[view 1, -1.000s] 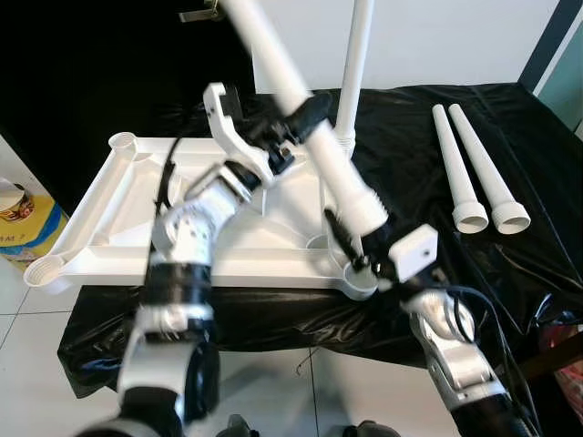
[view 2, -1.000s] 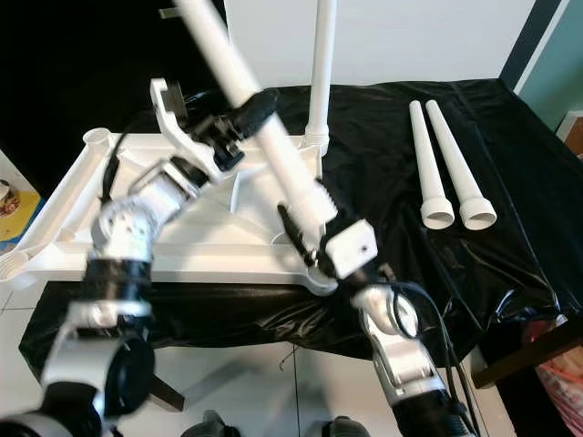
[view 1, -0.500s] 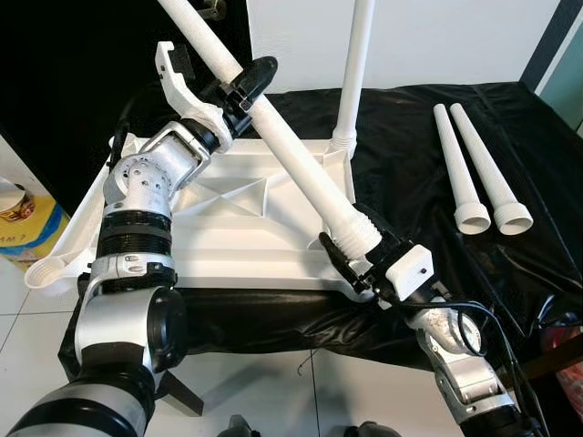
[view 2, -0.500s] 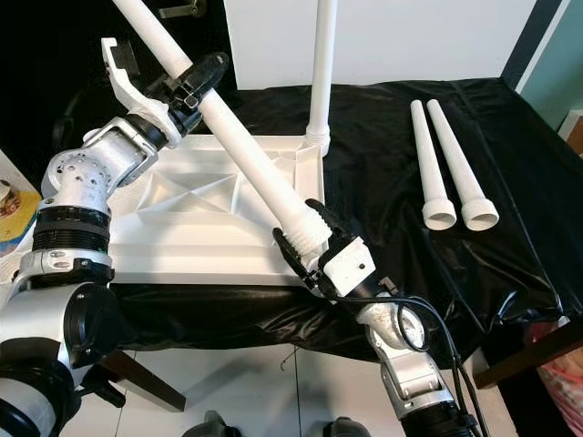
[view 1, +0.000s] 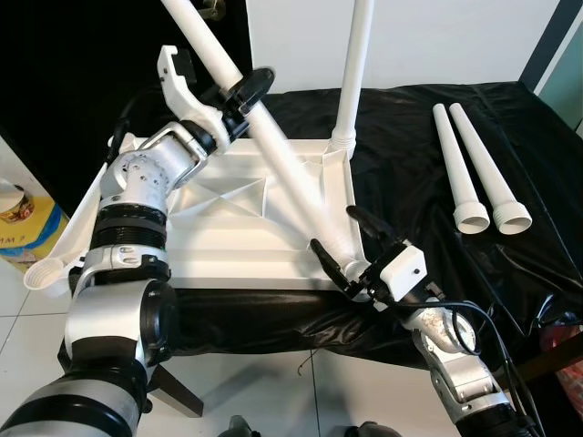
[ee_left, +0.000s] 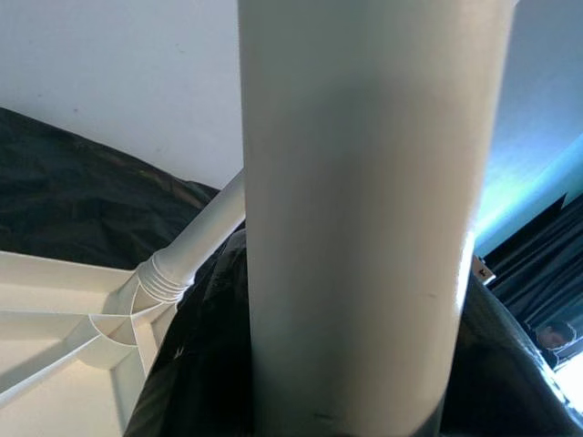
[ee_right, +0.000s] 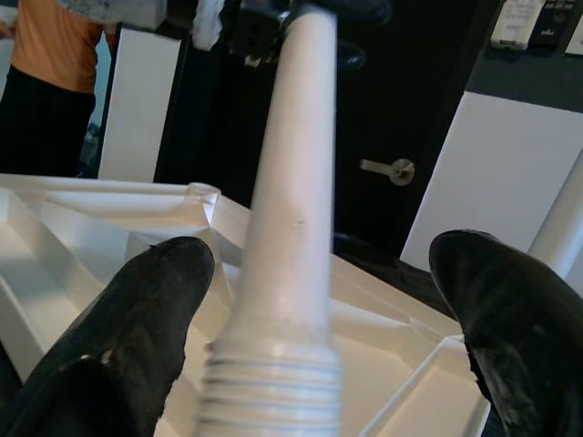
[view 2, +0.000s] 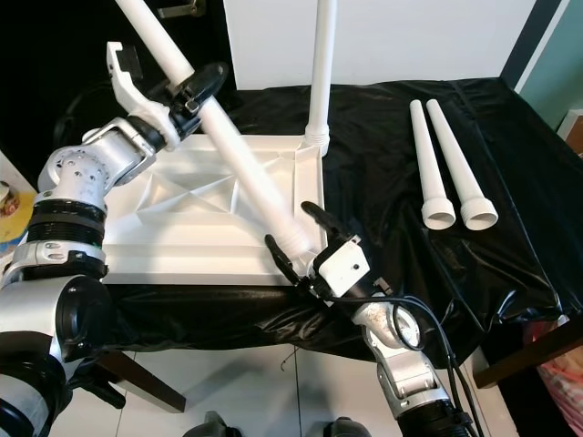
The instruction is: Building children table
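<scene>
One leg [view 1: 353,73] fitted upright; left claw [view 1: 244,91] clamps second leg [view 1: 290,177] at corner socket, right claw [view 1: 351,246] apart; two spare legs [view 1: 478,173] left on desk [view 1: 410,137].

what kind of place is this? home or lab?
Hard to say; likely an indoor room used as a workspace. A table under black sheeting holds a white tabletop and loose legs; tiled floor, door handle.

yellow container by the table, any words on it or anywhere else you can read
Yellow container: it bears a printed label, too small and blurred to read.
Tabletop, held leg, loose legs: plain white, no text.
Right gripper: no marking visible.
</scene>
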You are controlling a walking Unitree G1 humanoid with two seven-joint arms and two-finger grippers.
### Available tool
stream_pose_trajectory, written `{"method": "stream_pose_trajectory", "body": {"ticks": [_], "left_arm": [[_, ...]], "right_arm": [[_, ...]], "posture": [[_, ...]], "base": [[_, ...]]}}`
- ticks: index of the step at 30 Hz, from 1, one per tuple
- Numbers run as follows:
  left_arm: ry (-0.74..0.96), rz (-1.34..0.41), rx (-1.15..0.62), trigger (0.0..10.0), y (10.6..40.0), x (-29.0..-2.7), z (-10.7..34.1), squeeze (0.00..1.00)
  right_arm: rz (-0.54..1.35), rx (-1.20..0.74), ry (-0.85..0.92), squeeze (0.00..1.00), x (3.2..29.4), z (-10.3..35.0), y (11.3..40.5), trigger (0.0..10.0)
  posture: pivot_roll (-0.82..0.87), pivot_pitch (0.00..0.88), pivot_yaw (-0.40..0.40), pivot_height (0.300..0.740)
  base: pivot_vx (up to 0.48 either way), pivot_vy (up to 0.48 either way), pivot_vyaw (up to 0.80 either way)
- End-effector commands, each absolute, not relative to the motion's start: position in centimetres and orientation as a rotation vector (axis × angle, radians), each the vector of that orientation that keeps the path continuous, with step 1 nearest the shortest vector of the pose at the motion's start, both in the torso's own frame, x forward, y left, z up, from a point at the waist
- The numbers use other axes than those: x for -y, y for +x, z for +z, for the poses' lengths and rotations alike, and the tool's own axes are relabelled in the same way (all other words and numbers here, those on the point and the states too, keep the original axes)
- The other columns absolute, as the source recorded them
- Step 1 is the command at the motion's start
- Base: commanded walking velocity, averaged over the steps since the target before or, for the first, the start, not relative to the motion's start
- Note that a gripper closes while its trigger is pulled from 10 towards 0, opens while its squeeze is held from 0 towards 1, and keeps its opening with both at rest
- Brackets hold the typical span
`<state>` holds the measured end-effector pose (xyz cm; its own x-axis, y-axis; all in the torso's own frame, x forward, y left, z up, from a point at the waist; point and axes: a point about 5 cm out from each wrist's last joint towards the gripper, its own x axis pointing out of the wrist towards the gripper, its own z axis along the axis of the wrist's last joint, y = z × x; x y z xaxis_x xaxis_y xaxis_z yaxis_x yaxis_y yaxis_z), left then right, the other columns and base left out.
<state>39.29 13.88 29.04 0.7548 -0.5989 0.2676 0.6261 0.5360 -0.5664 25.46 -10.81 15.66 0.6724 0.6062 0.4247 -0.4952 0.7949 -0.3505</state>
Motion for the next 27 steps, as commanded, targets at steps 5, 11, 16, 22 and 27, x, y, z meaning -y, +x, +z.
{"method": "stream_pose_trajectory", "body": {"ticks": [5, 11, 16, 22, 27], "left_arm": [[-0.668, -0.932, 0.133, 10.0, 38.6, -13.5, 30.2, 0.0], [-0.639, -0.905, 0.136, 10.0, 38.7, -13.7, 30.1, 0.0], [-0.64, -0.88, 0.152, 10.0, 38.9, -14.3, 30.3, 0.0], [-0.644, -0.857, 0.187, 10.0, 38.9, -14.9, 30.6, 0.0], [-0.658, -0.857, 0.204, 10.0, 38.7, -14.8, 30.6, 0.0]], "right_arm": [[0.608, 0.538, -0.17, 1.0, 11.1, 15.7, 25.5, 10.0], [0.567, 0.506, -0.138, 0.0, 11.6, 15.3, 25.6, 10.0], [0.546, 0.482, -0.121, 0.0, 12.1, 15.0, 25.8, 10.0], [0.496, 0.436, -0.09, 0.0, 12.8, 14.7, 26.1, 10.0], [0.402, 0.361, -0.038, 0.0, 13.6, 14.0, 26.8, 10.0]], "posture": [[-0.06, 0.025, 0.03, 0.74], [-0.06, 0.029, 0.026, 0.74], [-0.05, 0.03, 0.024, 0.74], [-0.05, 0.027, 0.021, 0.74], [-0.05, 0.024, 0.019, 0.74]], "base": [[0.0, 0.0, 0.0], [0.0, 0.0, 0.0], [0.0, 0.0, 0.0], [0.0, 0.0, 0.0], [0.0, 0.0, 0.0]]}}
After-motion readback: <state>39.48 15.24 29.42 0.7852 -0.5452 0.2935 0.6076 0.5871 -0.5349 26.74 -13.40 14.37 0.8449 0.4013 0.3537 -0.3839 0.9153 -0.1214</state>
